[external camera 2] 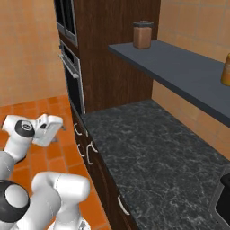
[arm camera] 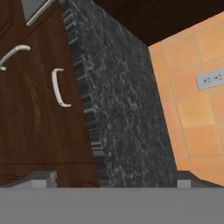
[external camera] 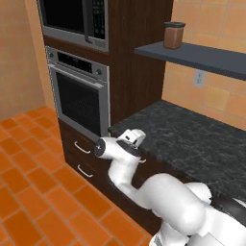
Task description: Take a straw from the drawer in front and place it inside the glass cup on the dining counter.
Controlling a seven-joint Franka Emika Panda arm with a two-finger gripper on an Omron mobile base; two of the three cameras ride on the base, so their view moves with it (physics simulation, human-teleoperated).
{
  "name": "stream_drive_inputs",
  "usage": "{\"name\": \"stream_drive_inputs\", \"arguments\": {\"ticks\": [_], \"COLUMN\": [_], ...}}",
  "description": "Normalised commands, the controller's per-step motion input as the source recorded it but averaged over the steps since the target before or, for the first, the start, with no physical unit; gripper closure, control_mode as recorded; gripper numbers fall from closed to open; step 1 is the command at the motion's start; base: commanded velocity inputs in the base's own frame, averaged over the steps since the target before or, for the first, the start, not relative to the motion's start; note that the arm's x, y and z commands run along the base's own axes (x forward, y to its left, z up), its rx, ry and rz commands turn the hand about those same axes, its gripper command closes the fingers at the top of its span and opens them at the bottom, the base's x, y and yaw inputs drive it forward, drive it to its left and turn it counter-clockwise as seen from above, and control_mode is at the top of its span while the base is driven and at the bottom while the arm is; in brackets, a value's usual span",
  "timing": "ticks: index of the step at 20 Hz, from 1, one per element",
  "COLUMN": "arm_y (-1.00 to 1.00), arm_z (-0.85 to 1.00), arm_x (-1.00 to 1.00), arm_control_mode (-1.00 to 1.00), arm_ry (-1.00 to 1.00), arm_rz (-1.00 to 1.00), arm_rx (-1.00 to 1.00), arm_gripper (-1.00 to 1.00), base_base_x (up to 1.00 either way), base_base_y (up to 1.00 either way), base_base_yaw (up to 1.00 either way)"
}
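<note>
Oven [external camera: 79, 98] left of counter [external camera: 192, 139]; jar [external camera: 174, 35] on shelf [external camera: 202, 57] above.

Speckled black granite counter [arm camera: 118, 100]; dark wood drawer [arm camera: 39, 109]; silver metal handle [arm camera: 57, 87]

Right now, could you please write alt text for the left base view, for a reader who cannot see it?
The white arm's gripper hangs at the front edge of a black speckled counter, above dark brown drawers with curved silver handles. To the left, a built-in oven sits below a microwave; a brown canister stands on a dark wall shelf.
</note>
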Motion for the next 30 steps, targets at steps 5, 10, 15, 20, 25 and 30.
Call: {"name": "stream_drive_inputs", "arguments": {"ticks": [5,10,15,20,25,30], "arm_y": [0.25,0.03,0.0,0.02,0.12,0.1], "arm_z": [-0.79,-0.43,-0.42,-0.5,-0.55,-0.38], "arm_x": [0.49,0.6,0.64,0.47,0.14,0.05], "arm_control_mode": [-1.0,-1.0,-1.0,-1.0,-1.0,-1.0], "arm_ry": [0.08,0.03,0.06,0.09,0.02,-0.01], "arm_rz": [-0.05,-0.16,-0.21,-0.15,-0.12,-0.09], "arm_rx": [-0.37,-0.29,-0.21,-0.12,-0.17,-0.18], "arm_gripper": [-1.0,-1.0,-1.0,-1.0,-1.0,-1.0], "base_base_x": [0.0,0.0,0.0,0.0,0.0,0.0], "base_base_y": [0.0,0.0,0.0,0.0,0.0,0.0], "base_base_yaw": [0.0,0.0,0.0,0.0,0.0,0.0]}}
